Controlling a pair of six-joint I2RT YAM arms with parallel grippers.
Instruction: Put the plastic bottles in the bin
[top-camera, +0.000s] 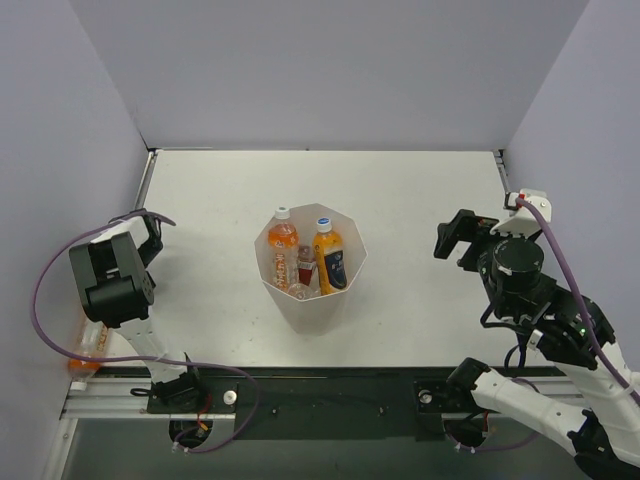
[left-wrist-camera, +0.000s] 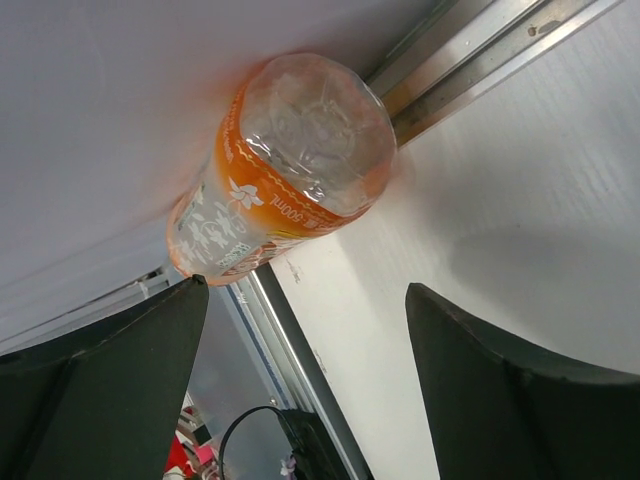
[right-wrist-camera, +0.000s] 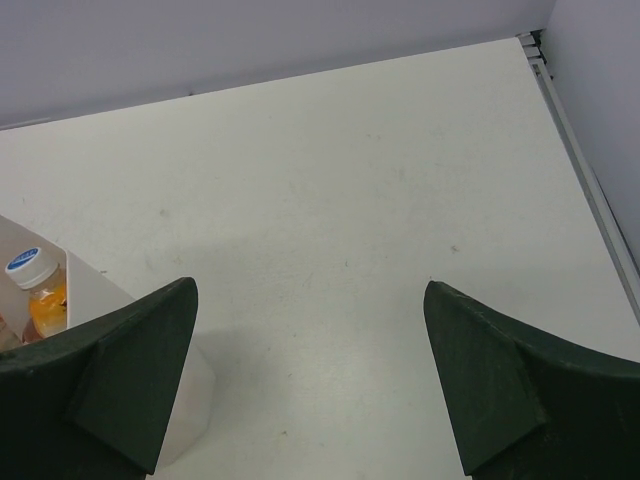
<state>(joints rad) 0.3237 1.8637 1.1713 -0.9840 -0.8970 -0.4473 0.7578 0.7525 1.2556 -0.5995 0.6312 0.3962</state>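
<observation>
The white faceted bin (top-camera: 300, 300) stands mid-table with three plastic bottles upright in it: an orange one with a white cap (top-camera: 283, 240), an orange one with a blue label (top-camera: 327, 256), and a red-labelled one (top-camera: 305, 268). Another orange bottle (left-wrist-camera: 285, 165) lies on its side at the table's near left edge against the wall, its base toward my left gripper (left-wrist-camera: 308, 288). That gripper is open and empty, just short of it. In the top view this bottle (top-camera: 86, 352) shows partly behind the left arm. My right gripper (top-camera: 455, 238) is open and empty over bare table right of the bin.
Metal rails (left-wrist-camera: 470, 60) run along the table edge beside the lying bottle, with the side wall (left-wrist-camera: 110, 110) close behind it. The right wrist view shows the bin's wall (right-wrist-camera: 195, 395) at lower left and the table's right edge rail (right-wrist-camera: 590, 190).
</observation>
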